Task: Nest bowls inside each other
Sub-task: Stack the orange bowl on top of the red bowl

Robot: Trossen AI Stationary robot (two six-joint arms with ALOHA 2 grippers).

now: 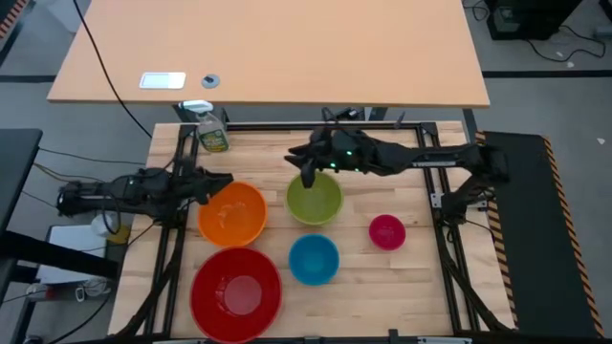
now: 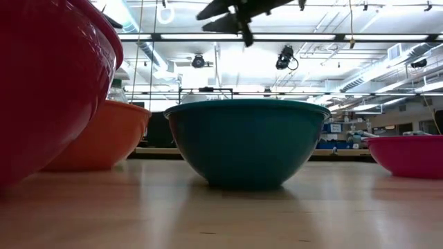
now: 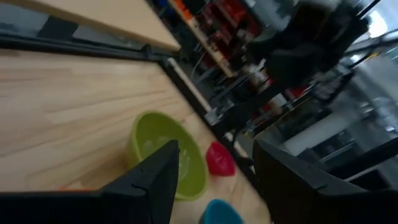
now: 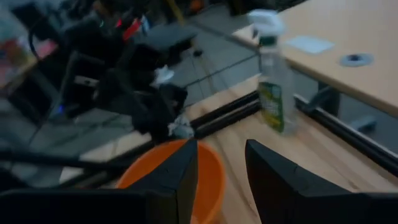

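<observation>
Five bowls rest on their bases on the wooden table (image 1: 411,287): orange (image 1: 232,212), green (image 1: 314,199), pink (image 1: 387,231), blue (image 1: 314,259) and a large red one (image 1: 236,292). None sits inside another. My left gripper (image 1: 226,182) is open in the air over the orange bowl's far-left rim, with nothing between its fingers (image 3: 155,180). My right gripper (image 1: 307,178) hangs open in the air over the green bowl's far-left rim, pointing toward the orange bowl (image 4: 168,180). In the low view it shows high above the blue bowl (image 2: 246,142).
A spray bottle (image 1: 210,129) stands at the table's far left corner, just beyond the orange bowl. Black frame rails (image 1: 287,125) run along the table's edges. A second tabletop (image 1: 268,48) lies behind.
</observation>
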